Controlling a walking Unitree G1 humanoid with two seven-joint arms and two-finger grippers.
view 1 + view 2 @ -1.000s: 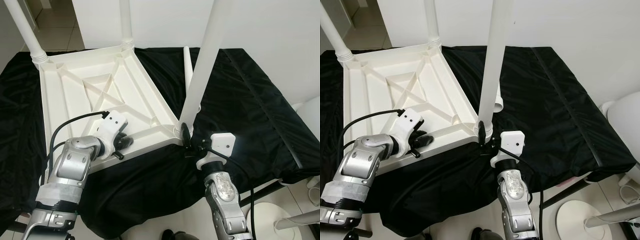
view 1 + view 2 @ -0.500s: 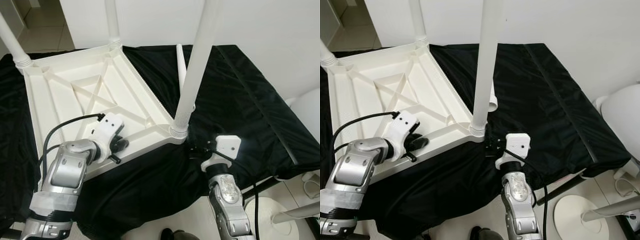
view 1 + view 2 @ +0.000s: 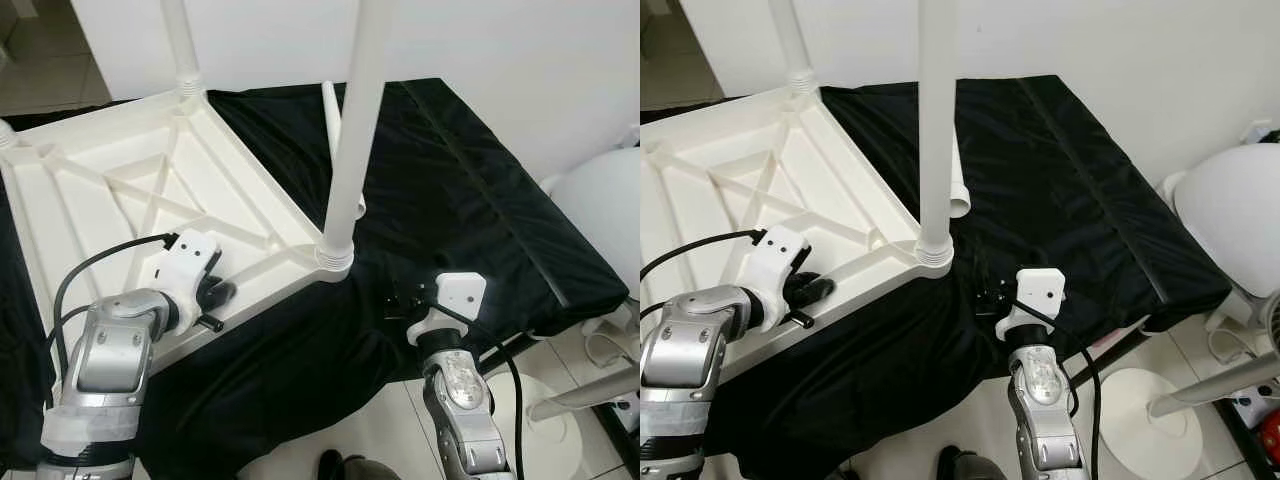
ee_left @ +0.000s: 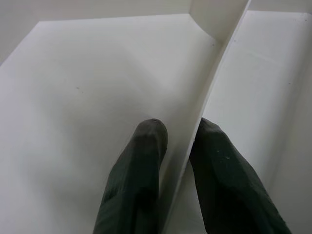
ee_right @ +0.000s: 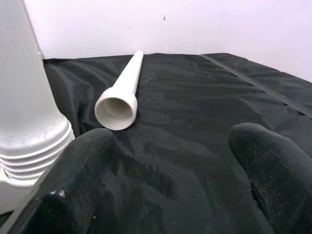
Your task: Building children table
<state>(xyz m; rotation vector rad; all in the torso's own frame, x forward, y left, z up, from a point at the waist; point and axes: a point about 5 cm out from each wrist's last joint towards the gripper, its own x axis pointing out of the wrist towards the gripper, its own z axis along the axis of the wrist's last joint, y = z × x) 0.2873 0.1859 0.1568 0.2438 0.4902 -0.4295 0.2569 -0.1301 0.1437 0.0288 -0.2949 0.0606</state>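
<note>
**Left hand pinches table rib; right hand wide open beside the spare leg**

The left hand [image 3: 213, 296] is closed on a thin rib of the upturned table [image 3: 110, 190], near its front edge; the left wrist view shows one finger [image 4: 141, 161] on each side of that white wall. The right hand [image 3: 987, 296] hovers just above the black cloth [image 3: 470, 180] that covers the worktop, fingers spread wide and holding nothing, close to the fitted corner leg [image 3: 352, 130].

The table lies upside down on the cloth, ribbed underside up. Legs stand in the near-right corner and the far corner [image 3: 180, 45]; the far-left socket is at the picture's edge and hard to read. One loose leg [image 5: 126, 83] lies flat on the cloth behind the fitted one, open wide end pointing toward the right hand, a short way ahead of its fingers and not touching them.

The parts look like hollow moulded plastic: probably light, stiff and rather smooth. The loose leg tapers, so a hold near the thicker socket end should slip less than one at the narrow tip, and being round it may roll on the slick cloth if nudged.
</note>
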